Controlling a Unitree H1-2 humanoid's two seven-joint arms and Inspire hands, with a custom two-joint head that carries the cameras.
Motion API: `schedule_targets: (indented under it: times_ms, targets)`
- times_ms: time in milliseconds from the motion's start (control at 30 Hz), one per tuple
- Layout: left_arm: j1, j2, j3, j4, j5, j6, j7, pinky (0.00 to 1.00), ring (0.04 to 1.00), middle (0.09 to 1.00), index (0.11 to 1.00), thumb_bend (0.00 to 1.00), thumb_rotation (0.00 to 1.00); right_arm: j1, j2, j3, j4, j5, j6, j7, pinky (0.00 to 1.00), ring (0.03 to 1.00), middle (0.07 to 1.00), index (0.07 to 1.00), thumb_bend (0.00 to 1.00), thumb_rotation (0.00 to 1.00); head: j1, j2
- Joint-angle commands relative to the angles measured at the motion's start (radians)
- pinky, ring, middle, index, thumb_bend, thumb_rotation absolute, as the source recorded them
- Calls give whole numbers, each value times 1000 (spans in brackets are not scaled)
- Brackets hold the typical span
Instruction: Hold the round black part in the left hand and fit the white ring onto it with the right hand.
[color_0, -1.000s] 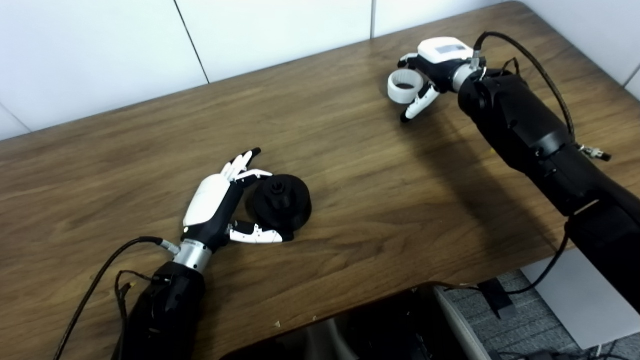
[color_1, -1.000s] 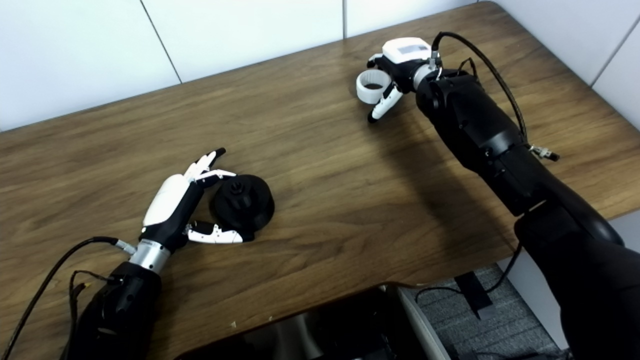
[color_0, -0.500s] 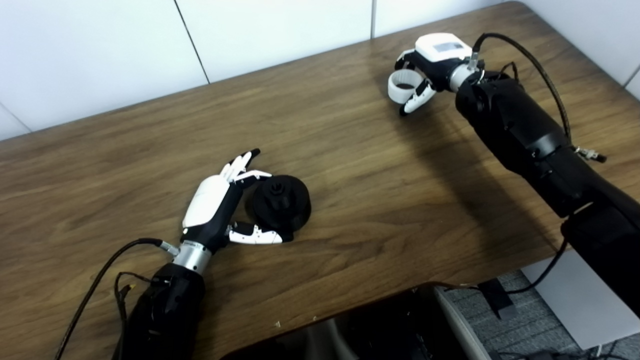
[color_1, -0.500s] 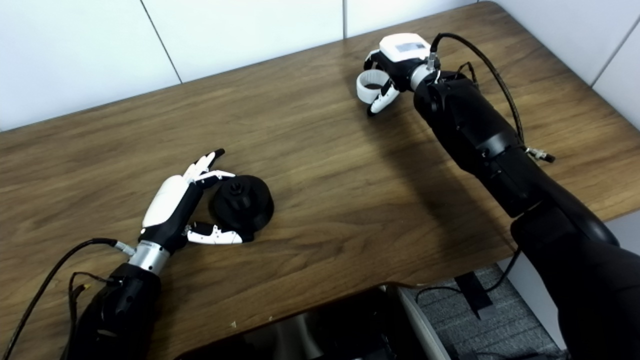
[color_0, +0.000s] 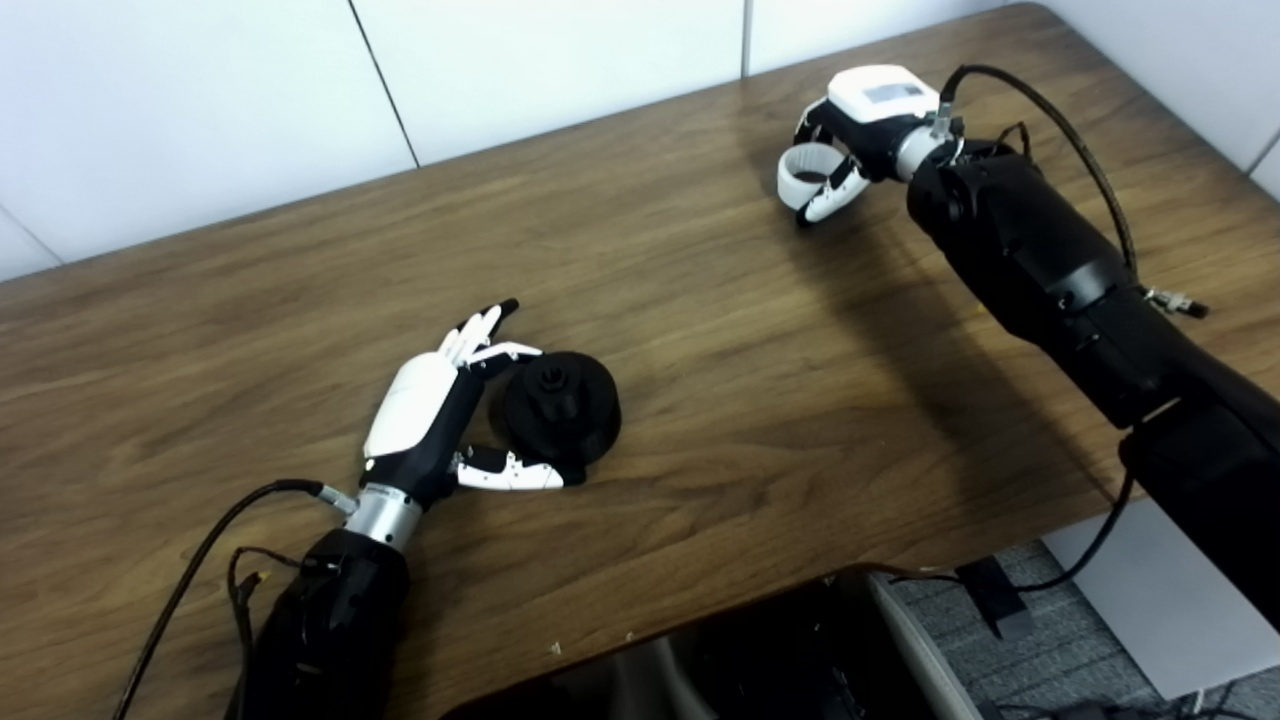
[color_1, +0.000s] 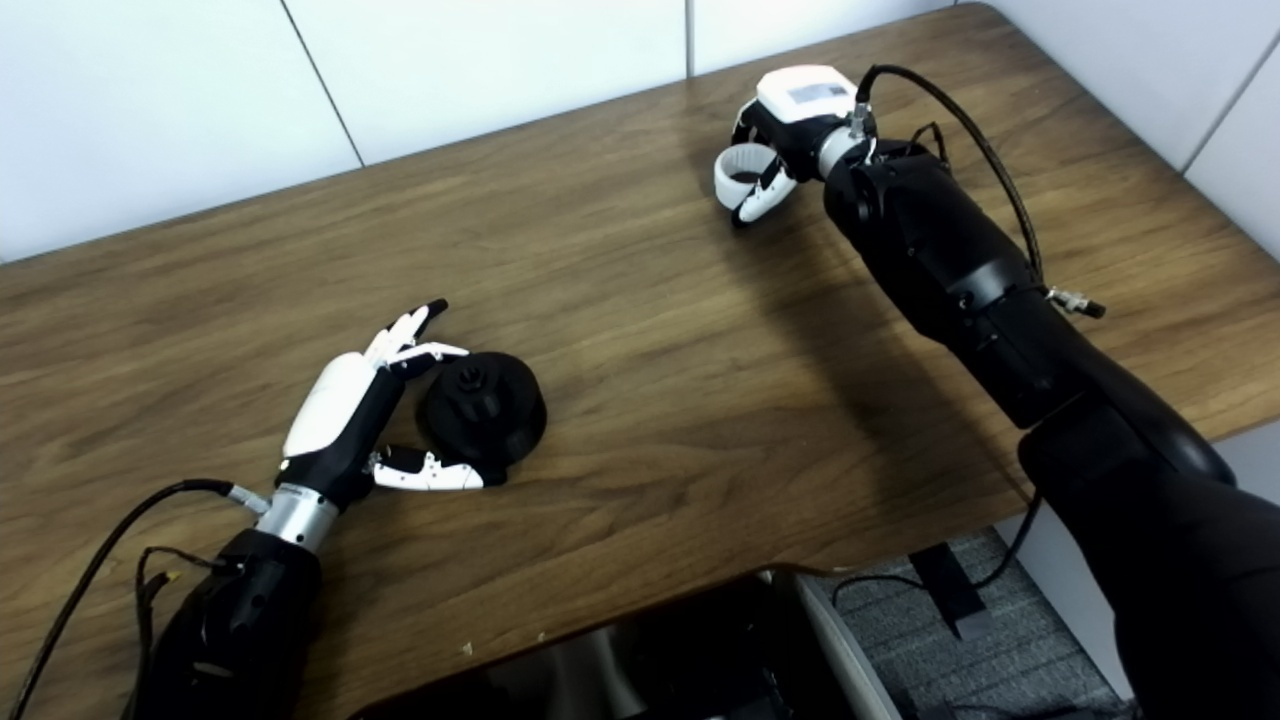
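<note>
On the left side of the table (color_0: 700, 300), the left hand (color_0: 425, 405) lies low with its fingers spread apart. It cups the black part (color_0: 560, 405) and holds it. The black part sits flat on the wood, just to the right of that hand, with its small knob pointing up. Far off to the right and near the back edge, the right hand (color_0: 850, 140) curls around the white ring (color_0: 808, 170), and it looks held. The ring is well apart from the black part, so it must travel left and toward the robot.
</note>
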Motion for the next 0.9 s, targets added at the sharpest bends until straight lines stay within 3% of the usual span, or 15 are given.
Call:
schedule_targets:
  times_ms: [0, 367, 867]
  targets:
    - [15, 25, 1, -4, 25, 0, -7, 1000, 1000, 1000, 638, 1000, 388, -42, -16, -1, 1, -16, 14, -15, 868, 799, 688, 707, 638, 312, 3, 3]
    - [15, 24, 1, -10, 21, 3, -12, 1000, 1000, 1000, 638, 1000, 380, -29, -16, -8, 8, -5, -4, -73, 843, 752, 606, 659, 644, 174, 7, 8]
    - [9, 18, 2, -18, 28, 20, -18, 1000, 1000, 1000, 638, 1000, 380, -24, -28, -15, -7, 7, -23, -127, 856, 712, 567, 628, 644, 172, 16, 13]
